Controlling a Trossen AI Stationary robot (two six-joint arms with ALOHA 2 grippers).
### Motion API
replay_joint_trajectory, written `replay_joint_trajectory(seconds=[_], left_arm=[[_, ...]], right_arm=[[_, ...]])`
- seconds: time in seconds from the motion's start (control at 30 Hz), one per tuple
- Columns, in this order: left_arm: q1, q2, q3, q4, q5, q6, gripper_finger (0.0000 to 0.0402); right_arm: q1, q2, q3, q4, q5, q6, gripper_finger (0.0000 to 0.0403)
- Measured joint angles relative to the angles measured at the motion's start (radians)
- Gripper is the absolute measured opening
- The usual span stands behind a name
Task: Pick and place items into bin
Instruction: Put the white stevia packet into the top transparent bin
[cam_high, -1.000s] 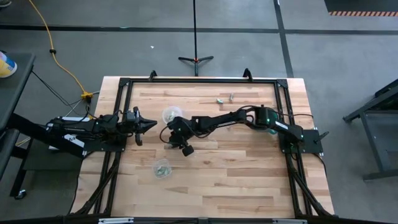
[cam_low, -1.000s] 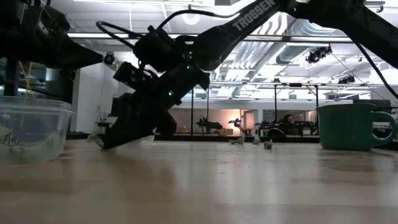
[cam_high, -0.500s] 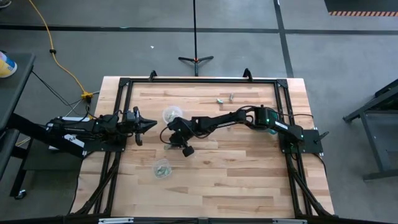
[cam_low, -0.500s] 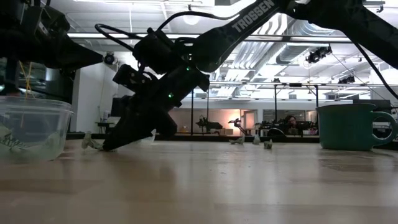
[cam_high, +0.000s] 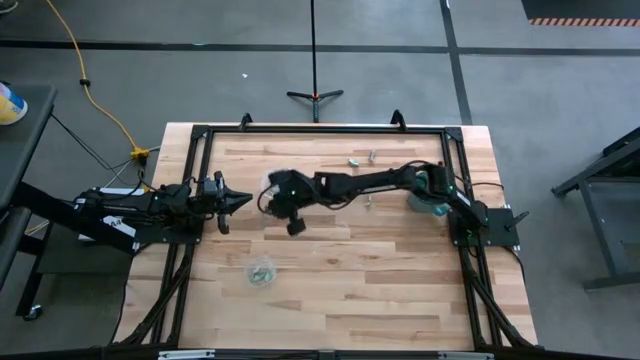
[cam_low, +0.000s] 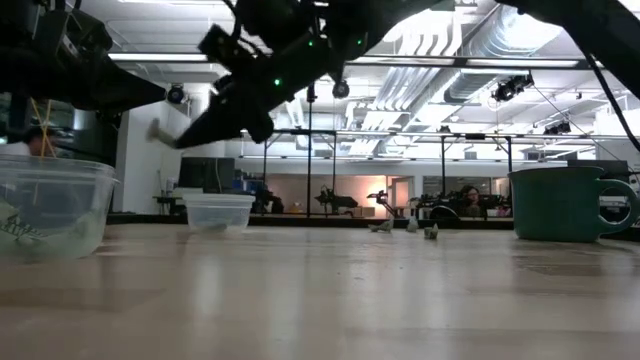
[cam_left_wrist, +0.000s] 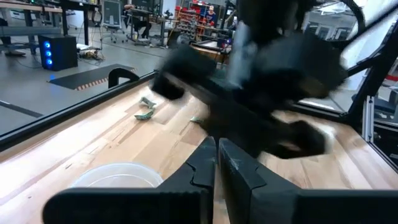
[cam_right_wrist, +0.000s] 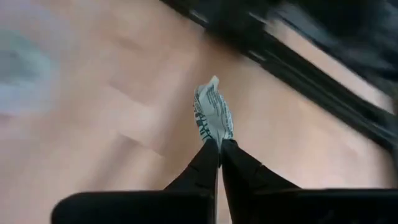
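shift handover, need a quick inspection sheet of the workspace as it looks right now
surface: wooden table, bare planks inside a black frame.
job's things: one pale item pinched in the right hand; two more lie near the far edge; a clear cup with pieces sits near the front, another clear cup farther back.
clutter: green mug by the right arm's base.
grippers: right hand raised off the table, shut on the item; left hand slightly open, holding nothing, at the left edge.
cables: yellow cord on the floor to the left.
surroundings: black stand behind the table; workshop room beyond.
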Motion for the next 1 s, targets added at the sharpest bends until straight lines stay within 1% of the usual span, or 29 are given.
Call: replay_joint_trajectory(seconds=[0.1,0.17,0.3,0.37,0.43,0.53,0.63,0.7,0.77,0.8,0.83,0.9,1.0], left_arm=[[0.0,0.0,0.0,0.0,0.0,0.0,0.0056],[0.0,0.0,0.0,0.0,0.0,0.0,0.0056],[0.0,0.0,0.0,0.0,0.0,0.0,0.0056],[0.0,0.0,0.0,0.0,0.0,0.0,0.0056],[0.0,0.0,0.0,0.0,0.0,0.0,0.0056],[0.0,0.0,0.0,0.0,0.0,0.0,0.0056],[0.0,0.0,0.0,0.0,0.0,0.0,0.0056],[0.0,0.0,0.0,0.0,0.0,0.0,0.0056],[0.0,0.0,0.0,0.0,0.0,0.0,0.0056],[0.0,0.0,0.0,0.0,0.0,0.0,0.0056],[0.0,0.0,0.0,0.0,0.0,0.0,0.0056],[0.0,0.0,0.0,0.0,0.0,0.0,0.0056],[0.0,0.0,0.0,0.0,0.0,0.0,0.0056]], right_arm=[[-0.036,-0.008,-0.001,-0.018,0.16,-0.02,0.0009],[-0.061,-0.008,-0.002,-0.026,0.209,-0.009,0.0006],[-0.096,-0.008,-0.002,-0.069,0.215,0.042,0.0005],[-0.106,-0.008,-0.002,-0.088,0.182,0.069,0.0015],[-0.111,-0.008,-0.002,-0.099,0.142,0.072,0.0034],[-0.106,-0.008,-0.002,-0.116,0.16,0.071,0.0075],[-0.099,-0.009,-0.002,-0.105,0.228,0.071,0.0127],[-0.094,-0.009,-0.002,-0.126,0.327,0.08,0.0162],[-0.088,-0.025,-0.002,-0.222,0.429,0.12,0.0192],[-0.088,-0.04,-0.002,-0.28,0.448,0.152,0.0205],[-0.088,-0.061,-0.002,-0.353,0.445,0.194,0.0216],[-0.091,-0.1,-0.001,-0.513,0.405,0.292,0.0233],[-0.105,-0.147,-0.014,-0.756,0.297,0.407,0.0239]])
